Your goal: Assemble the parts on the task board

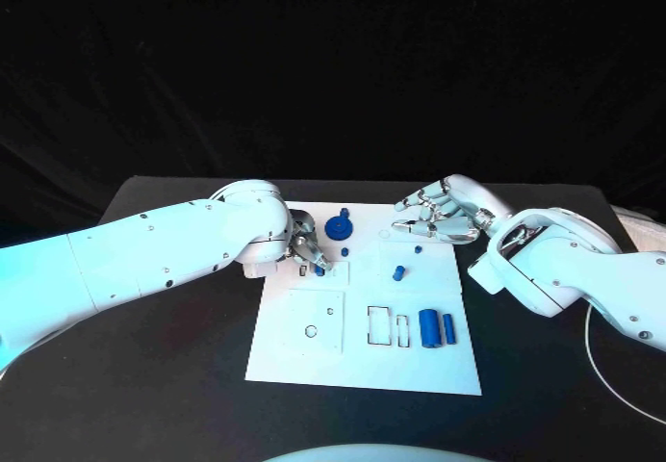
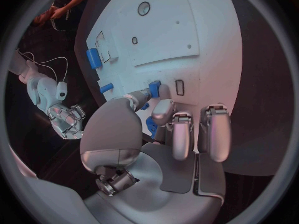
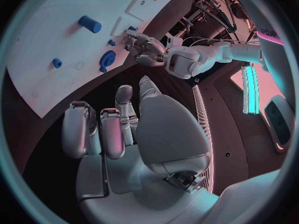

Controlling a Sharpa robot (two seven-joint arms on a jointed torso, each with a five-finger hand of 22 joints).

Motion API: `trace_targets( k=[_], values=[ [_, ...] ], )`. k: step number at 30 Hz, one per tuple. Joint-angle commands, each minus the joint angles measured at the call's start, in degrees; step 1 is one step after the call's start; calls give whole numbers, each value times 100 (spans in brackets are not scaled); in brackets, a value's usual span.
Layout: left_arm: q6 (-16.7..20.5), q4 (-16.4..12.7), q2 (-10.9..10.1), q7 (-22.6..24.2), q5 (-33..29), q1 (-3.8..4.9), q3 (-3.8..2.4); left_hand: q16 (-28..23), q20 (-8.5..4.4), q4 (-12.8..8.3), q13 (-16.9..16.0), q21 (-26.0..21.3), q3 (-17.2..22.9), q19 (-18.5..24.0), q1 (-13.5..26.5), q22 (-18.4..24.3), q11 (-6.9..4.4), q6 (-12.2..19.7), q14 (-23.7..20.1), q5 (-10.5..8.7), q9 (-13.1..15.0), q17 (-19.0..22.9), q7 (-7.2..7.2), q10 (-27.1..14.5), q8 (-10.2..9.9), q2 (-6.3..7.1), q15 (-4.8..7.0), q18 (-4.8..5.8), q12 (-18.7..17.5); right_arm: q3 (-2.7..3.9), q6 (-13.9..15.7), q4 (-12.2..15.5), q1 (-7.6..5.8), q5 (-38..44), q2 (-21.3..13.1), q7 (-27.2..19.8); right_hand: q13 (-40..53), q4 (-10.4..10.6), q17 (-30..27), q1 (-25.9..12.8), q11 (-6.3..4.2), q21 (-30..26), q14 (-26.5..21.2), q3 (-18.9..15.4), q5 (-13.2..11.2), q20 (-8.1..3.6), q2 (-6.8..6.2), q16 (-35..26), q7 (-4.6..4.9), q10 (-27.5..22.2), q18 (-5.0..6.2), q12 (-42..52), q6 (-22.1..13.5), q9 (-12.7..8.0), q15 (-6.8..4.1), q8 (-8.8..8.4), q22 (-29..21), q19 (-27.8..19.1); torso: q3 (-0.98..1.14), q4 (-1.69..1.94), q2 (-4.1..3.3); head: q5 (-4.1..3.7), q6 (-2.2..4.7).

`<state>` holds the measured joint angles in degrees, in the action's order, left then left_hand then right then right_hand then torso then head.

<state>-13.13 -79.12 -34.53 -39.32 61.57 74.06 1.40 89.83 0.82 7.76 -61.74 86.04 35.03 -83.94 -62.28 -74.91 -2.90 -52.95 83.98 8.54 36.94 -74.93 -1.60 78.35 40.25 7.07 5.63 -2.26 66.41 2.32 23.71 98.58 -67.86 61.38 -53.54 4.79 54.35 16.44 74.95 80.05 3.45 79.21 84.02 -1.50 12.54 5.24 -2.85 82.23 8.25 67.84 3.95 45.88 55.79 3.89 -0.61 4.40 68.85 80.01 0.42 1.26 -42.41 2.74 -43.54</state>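
your left hand pinches a small blue part for insertion near the task board far-left edge; right hand hovers, curled, holding nothing.

Head cam looking steeply down at the task board; both wrist cams sitting close behind their hands, sharing that board.

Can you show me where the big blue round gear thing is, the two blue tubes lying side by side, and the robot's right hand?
Blue gear (image 1: 339, 228): head view, on its round face.
Blue tubes (image 1: 439, 328): head view, where the two meet.
Right hand (image 1: 433, 218): head view, middle of its curled silver fingers.
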Motion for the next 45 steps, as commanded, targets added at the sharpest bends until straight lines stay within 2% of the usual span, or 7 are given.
trace_targets(
  k=[1,6,12,28,33,37,45],
  values=[
    [-357,39,12,-448,80,-77,63,17,-37,-72,-17,30,-25,-301,104,-883,-12,-145,602,-17,-32,-1507,82,38,-25,15,41,77,35,0,-81,11,4,10,3,-6,-9,12,337,-88,-5,-22,319,-53,25,-19,1,-40,13,-23,40,23,43,1,-37,2,-10,-20,-2,2,4,2,1],
    [-363,65,7,-451,104,-77,63,17,-43,94,-38,45,-401,-314,363,-913,-12,-217,602,-37,-92,-1507,82,52,-28,65,41,83,56,0,-96,8,4,8,4,6,-17,21,322,-356,1,-33,317,-228,244,-17,56,-57,16,-25,41,50,46,0,-32,-10,-20,-24,-1,0,5,6,9],
    [-322,87,-17,-452,94,-79,55,17,-43,382,-17,139,-1069,-394,699,-1076,-11,-273,602,-57,-146,-1507,81,46,-23,132,42,121,42,-1,-103,0,4,-13,7,14,-7,29,291,-926,19,-58,313,-570,-206,-3,263,-89,25,-29,48,125,47,-1,-18,-21,-52,-36,-6,-4,1,0,23],
    [-154,-4,-153,-433,172,-82,28,17,-68,634,-44,157,-1999,-416,577,-1120,-38,-302,602,-46,-231,-1507,113,78,8,-13,67,130,75,-4,-96,-15,6,-23,3,20,-7,31,257,-1239,28,-94,309,-924,-779,5,441,-126,33,-63,56,207,51,-1,-11,-26,-97,-51,-4,4,4,-19,19],
    [142,-133,-261,-405,88,-78,-56,17,-73,783,-59,163,-2306,-422,578,-1133,-43,-306,602,-90,-254,-1507,120,93,23,-40,74,133,91,-6,-95,-39,9,-25,6,24,-6,31,258,-1264,29,-97,309,-952,-803,5,450,-127,34,-65,57,214,52,-1,-10,-25,-102,-52,-2,2,9,-12,29],
    [299,-230,-342,-392,63,-61,-157,17,-77,891,-67,154,-2680,-418,701,-1124,-44,-309,602,-546,-280,-1507,121,103,41,-99,74,130,101,-12,-92,-73,14,-26,16,39,-6,31,258,-1264,29,-97,309,-952,-803,5,450,-127,34,-65,57,214,52,-1,-10,-25,-102,-52,3,10,9,7,52],
    [129,-303,-503,-402,53,31,-314,17,-92,891,20,83,-3138,-365,835,-1020,-47,-261,602,-586,-306,-1507,117,47,29,-99,83,103,19,-21,-96,-107,36,-27,41,46,-6,31,256,-1273,29,-99,309,-962,-811,6,452,-129,34,-64,58,217,52,-1,-10,-25,-106,-54,4,-1,7,17,73]
  ],
)
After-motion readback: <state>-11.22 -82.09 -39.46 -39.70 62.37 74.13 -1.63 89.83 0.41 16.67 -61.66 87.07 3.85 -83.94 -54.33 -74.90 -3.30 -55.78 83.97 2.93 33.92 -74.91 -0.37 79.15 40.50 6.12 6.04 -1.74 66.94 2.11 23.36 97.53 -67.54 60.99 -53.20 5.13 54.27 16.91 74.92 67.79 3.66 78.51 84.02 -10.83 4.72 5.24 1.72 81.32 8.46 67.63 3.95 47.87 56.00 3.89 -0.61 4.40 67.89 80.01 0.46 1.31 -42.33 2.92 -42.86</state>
